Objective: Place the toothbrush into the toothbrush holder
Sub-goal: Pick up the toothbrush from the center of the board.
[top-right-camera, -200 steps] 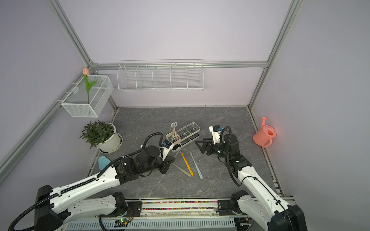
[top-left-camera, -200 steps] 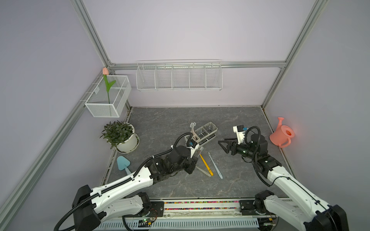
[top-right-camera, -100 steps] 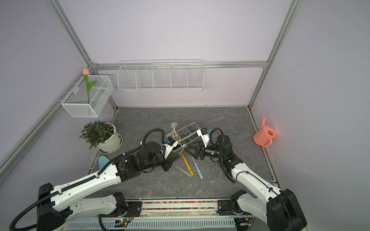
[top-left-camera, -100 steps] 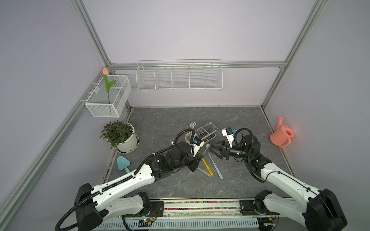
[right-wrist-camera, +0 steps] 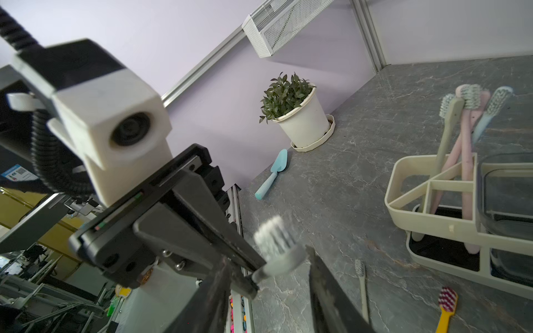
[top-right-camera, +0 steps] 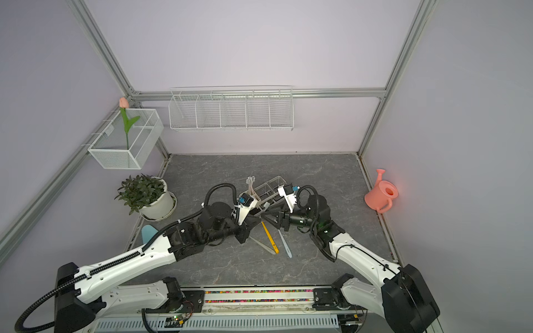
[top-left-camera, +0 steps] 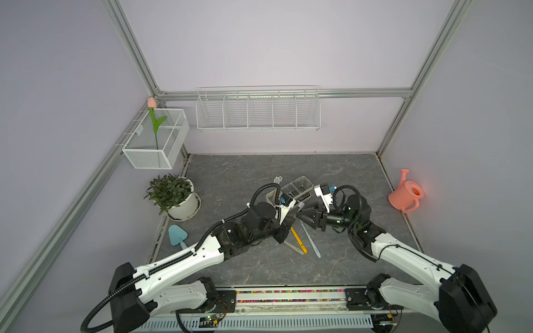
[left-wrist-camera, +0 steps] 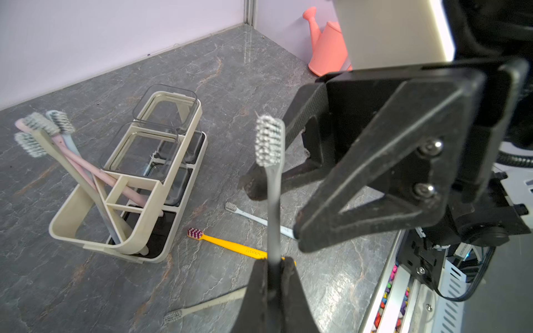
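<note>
A grey toothbrush (left-wrist-camera: 272,201) with white bristles stands upright in my left gripper (left-wrist-camera: 273,263), which is shut on its handle. My right gripper (right-wrist-camera: 269,259) faces the left one with its jaws open on either side of the brush's neck, just below the head (right-wrist-camera: 277,242); gaps show on both sides. In both top views the two grippers meet tip to tip, left (top-left-camera: 291,219) against right (top-left-camera: 300,214), just in front of the toothbrush holder (top-left-camera: 310,186). The cream holder (left-wrist-camera: 144,219) has several toothbrushes leaning in its end compartment and two clear cups.
Loose on the table beneath the grippers lie a yellow toothbrush (top-left-camera: 297,239), a light blue toothbrush (top-left-camera: 311,242) and a beige toothbrush (top-left-camera: 294,248). A potted plant (top-left-camera: 178,199) and blue trowel (top-left-camera: 177,235) sit left, a pink watering can (top-left-camera: 406,196) right. A wire basket (top-left-camera: 258,111) hangs on the back wall.
My right gripper has swung left to meet the left one, and its jaws have narrowed around the held toothbrush. The left gripper has kept its hold and shifted slightly.
</note>
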`<state>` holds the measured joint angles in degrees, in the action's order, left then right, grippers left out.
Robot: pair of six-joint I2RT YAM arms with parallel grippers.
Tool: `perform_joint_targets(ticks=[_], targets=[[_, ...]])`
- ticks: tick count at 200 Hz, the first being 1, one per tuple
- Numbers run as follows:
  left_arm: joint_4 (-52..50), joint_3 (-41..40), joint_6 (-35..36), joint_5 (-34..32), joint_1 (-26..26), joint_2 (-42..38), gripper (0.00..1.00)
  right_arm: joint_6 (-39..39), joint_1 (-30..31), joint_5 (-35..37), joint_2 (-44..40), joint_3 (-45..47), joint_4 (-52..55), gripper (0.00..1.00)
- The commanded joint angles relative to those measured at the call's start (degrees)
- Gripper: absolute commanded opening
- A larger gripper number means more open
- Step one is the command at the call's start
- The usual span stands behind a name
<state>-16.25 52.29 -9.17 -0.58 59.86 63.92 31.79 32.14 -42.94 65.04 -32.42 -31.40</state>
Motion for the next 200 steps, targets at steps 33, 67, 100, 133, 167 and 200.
perform_joint_targets(ticks=[33,67,100,133,167,200], targets=[[3.2,-0.1,-0.1,-1.0,0.0,-1.8,0.03,4.3,0.5,-1.0,1.9,-1.0,-7.7,0.43],[4.1,-0.7,-0.5,-0.7,0.0,-2.1,0.03,5.0,0.7,-1.0,2.2,-1.3,-9.3,0.41],[3.9,-1.0,-0.5,-0.3,0.0,-1.8,0.03,5.4,0.8,-1.1,4.6,-2.2,-10.7,0.37],[4.1,-1.4,-0.7,0.0,0.0,-1.4,0.04,7.5,0.9,-1.0,6.9,-2.4,-14.9,0.32],[4.4,-1.7,-1.3,-1.1,0.0,-1.5,0.04,9.0,1.5,0.1,8.6,-2.2,-18.0,0.16],[3.9,-2.2,-1.5,-3.5,0.0,-2.3,0.09,8.7,1.8,0.8,9.0,-2.5,-17.4,0.07]])
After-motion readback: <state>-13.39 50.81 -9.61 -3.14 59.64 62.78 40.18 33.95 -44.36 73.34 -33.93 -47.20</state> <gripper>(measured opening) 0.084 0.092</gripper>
